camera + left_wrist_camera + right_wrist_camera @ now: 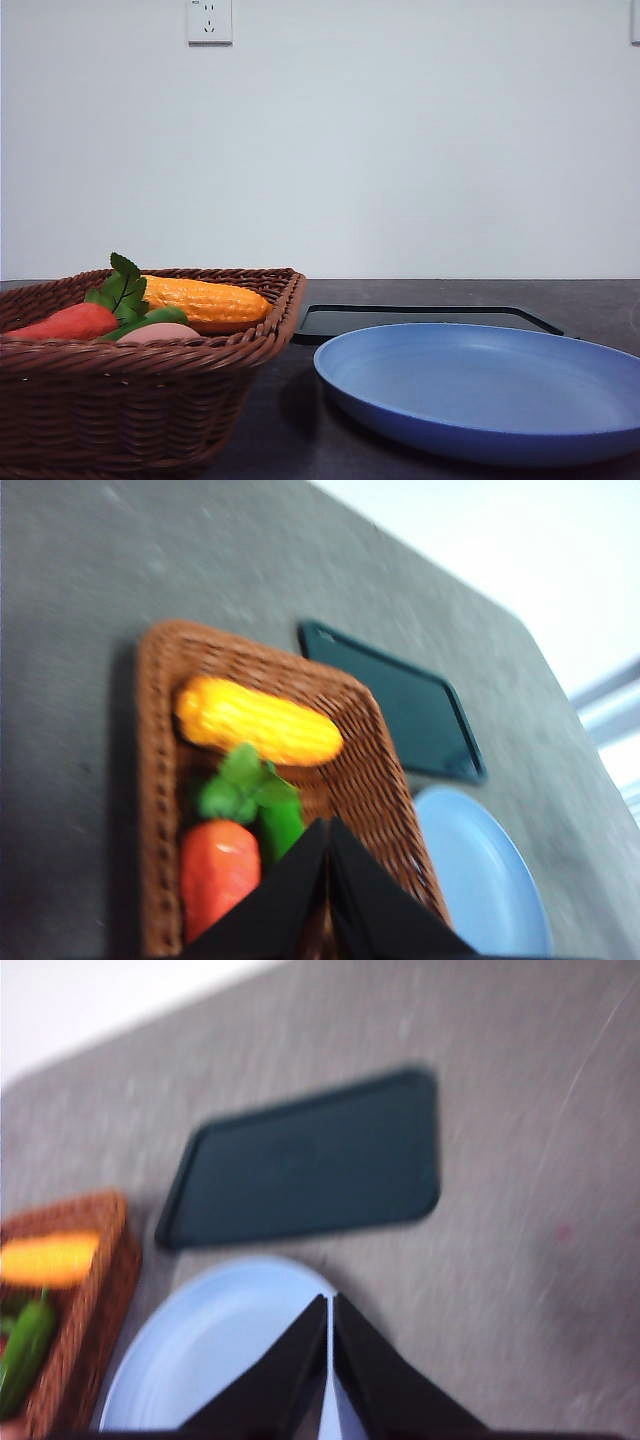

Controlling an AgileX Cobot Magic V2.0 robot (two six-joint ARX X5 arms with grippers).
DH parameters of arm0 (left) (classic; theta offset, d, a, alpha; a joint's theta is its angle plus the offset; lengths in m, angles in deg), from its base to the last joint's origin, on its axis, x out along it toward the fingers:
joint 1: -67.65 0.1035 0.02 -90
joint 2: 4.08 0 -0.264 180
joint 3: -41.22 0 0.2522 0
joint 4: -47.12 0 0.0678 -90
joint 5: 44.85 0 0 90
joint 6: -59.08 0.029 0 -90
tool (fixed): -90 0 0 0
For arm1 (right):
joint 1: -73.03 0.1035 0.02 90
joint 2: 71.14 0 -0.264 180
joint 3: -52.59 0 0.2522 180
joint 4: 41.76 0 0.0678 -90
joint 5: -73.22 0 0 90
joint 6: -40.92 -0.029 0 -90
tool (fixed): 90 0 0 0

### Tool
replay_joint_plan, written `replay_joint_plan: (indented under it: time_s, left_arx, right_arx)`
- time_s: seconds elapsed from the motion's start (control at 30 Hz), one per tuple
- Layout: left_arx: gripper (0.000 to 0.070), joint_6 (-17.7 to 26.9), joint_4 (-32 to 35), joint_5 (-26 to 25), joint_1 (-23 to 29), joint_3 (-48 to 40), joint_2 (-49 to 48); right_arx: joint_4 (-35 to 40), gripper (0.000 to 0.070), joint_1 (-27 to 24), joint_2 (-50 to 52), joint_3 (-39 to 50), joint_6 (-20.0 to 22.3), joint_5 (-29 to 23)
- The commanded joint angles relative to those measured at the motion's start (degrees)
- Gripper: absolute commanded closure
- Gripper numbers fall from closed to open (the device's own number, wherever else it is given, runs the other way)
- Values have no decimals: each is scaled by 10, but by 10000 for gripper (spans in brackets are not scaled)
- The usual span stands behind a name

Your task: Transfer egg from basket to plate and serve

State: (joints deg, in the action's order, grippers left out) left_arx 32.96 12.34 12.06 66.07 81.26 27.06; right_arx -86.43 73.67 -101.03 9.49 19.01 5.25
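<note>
**Egg in basket, both grippers closed and empty**

Front view: I see the basket [140, 400] at lower left of the frame, the plate [480, 400] at lower right, a small gap of dark table [600, 295] between them. The egg [158, 333] lies in the basket just behind the near rim, only its pinkish top showing. Next to it, toward frame left, is the carrot [62, 322], its green leaves [122, 288] sticking up. A green pepper [150, 320] is touching or just beside the egg. The corn cob [205, 300] lies further back. A black tray [420, 320] sits flat behind the plate. Wall socket [209, 20] at upper left.

Left wrist view: the left gripper [327, 880] is raised short of the basket [160, 780], its fingers pressed together with nothing between them. Corn [260, 723], leaves [245, 785], carrot [218, 875] and pepper [282, 825] all visible inside. I can't make out the egg here; the fingers cover that spot. Tray [400, 705] and plate [480, 880] are toward the right of the frame.

Right wrist view, blurred: the right gripper [330, 1370] is raised short of the plate [210, 1350], fingers meeting in a thin seam, holding nothing. Tray [310, 1165] in mid-frame, basket [90, 1290] corner at left edge.
</note>
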Motion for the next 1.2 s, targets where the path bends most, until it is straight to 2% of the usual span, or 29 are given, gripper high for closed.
replay_joint_plan:
  time_s: [0.0, 0.1, 0.23, 0.3, 0.4, 0.47, 0.57, 0.7, 1.0, 1.17]
  left_arx:
    - [700, 48, -21, -18, -5, 27, 26]
    - [700, 78, -63, -46, -14, 63, 70]
    - [700, 92, -81, -79, -22, 88, 106]
    - [682, 92, -78, -92, -23, 90, 115]
    - [588, 92, -78, -93, -23, 90, 119]
    - [508, 92, -77, -93, -23, 90, 119]
    - [410, 92, -77, -93, -23, 90, 119]
    - [355, 91, -77, -93, -23, 90, 119]
    - [353, 90, -78, -93, -23, 90, 119]
    - [353, 90, -82, -93, -23, 90, 119]
  right_arx:
    - [-6, 700, 0, -26, -12, 19, 19]
    - [-26, 700, 0, -71, -18, 31, 56]
    - [-51, 693, 0, -127, -18, 49, 104]
    - [-59, 625, 0, -151, -18, 50, 112]
    - [-64, 435, 0, -179, -18, 51, 108]
    - [-59, 394, 0, -195, -18, 58, 97]
    - [-49, 394, 0, -223, -18, 63, 85]
    - [-36, 395, 8, -270, -18, 64, 86]
    - [37, 396, 56, -386, -18, 58, 86]
    - [67, 490, 65, -434, -18, 52, 86]
